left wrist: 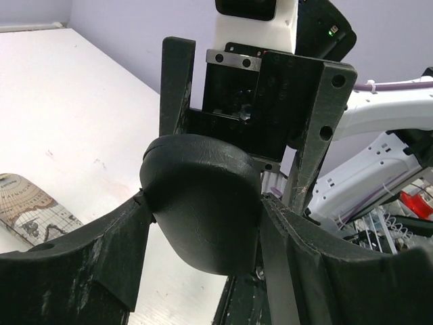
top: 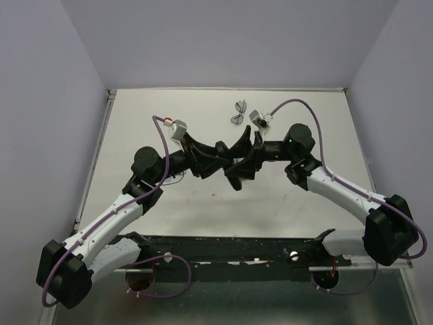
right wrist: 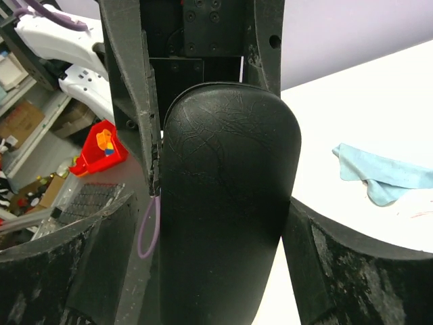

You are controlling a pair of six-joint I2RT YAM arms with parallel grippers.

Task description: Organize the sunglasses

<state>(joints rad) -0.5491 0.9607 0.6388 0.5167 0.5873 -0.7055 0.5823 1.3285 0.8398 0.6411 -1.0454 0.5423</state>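
A pair of sunglasses with a thin dark frame and grey lenses (top: 237, 112) lies on the white table at the back centre, just left of the right wrist camera. The pink-purple pair is not in view. My two grippers meet above the table's middle, each at one end of a black oblong hard case (top: 229, 161). My left gripper (left wrist: 203, 223) clamps one rounded end of the case (left wrist: 203, 196). My right gripper (right wrist: 223, 223) is closing on the other rounded end (right wrist: 230, 176). The case looks closed and is held off the table.
A beige patterned soft pouch (left wrist: 27, 203) lies on the table to the right of the left gripper. A light blue cloth (right wrist: 382, 175) lies on the table beneath the left arm. Purple walls enclose the table on three sides.
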